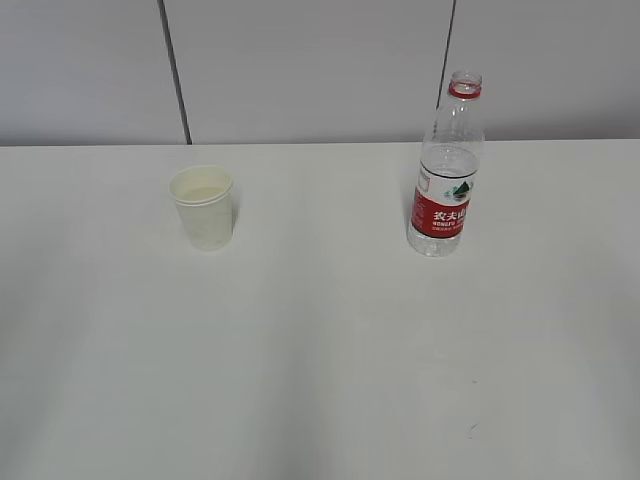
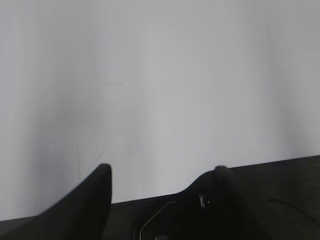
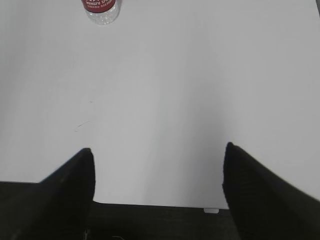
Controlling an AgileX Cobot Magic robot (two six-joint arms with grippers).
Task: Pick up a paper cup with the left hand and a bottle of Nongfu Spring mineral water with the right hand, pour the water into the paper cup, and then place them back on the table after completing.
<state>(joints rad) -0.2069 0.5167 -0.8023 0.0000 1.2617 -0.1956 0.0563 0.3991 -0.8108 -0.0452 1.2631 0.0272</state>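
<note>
A white paper cup point(image 1: 204, 207) stands upright on the white table point(image 1: 320, 350) at the left, with liquid in it. A clear uncapped Nongfu Spring bottle point(image 1: 446, 170) with a red label stands upright at the right, part full of clear water. Neither arm shows in the exterior view. My left gripper point(image 2: 162, 172) is open and empty over bare table near its front edge; the cup is out of its view. My right gripper point(image 3: 157, 150) is open and empty near the front edge, and the bottle's base point(image 3: 101, 10) shows far ahead at the top left of its view.
A grey panelled wall point(image 1: 320, 60) with two dark seams runs behind the table. The table's dark front edge point(image 3: 160, 215) lies just under both grippers.
</note>
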